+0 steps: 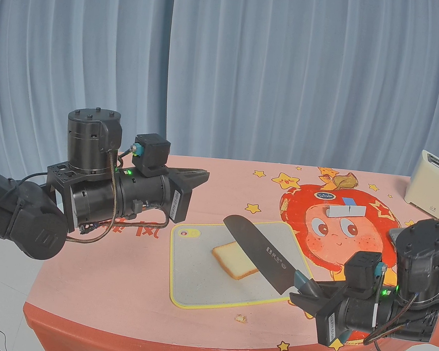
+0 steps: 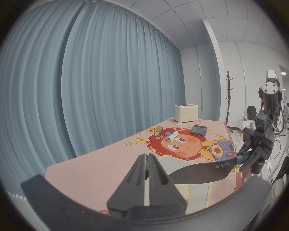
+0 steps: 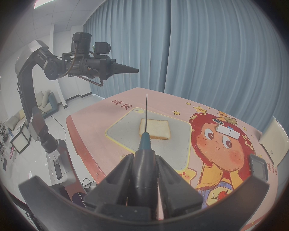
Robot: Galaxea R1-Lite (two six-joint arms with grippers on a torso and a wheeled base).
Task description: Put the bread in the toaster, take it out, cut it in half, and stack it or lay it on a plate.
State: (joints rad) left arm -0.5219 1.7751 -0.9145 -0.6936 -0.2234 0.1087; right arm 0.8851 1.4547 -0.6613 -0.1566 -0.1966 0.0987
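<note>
Over bread (image 1: 230,261), knife (image 1: 262,255): edge-on from right wrist, broadside from head.

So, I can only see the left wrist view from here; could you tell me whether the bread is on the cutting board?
Observer: Yes, one uncut slice of bread lies flat on the cutting board.
Operator: Thank you. Where is the knife relative to it?
Observer: The right gripper holds the knife with its blade crossing over the slice's side nearer that arm; I cannot tell whether it touches.
Operator: Is anything loose beside the board?
Observer: A small crumb lies on the table just off the board's near edge.
</note>
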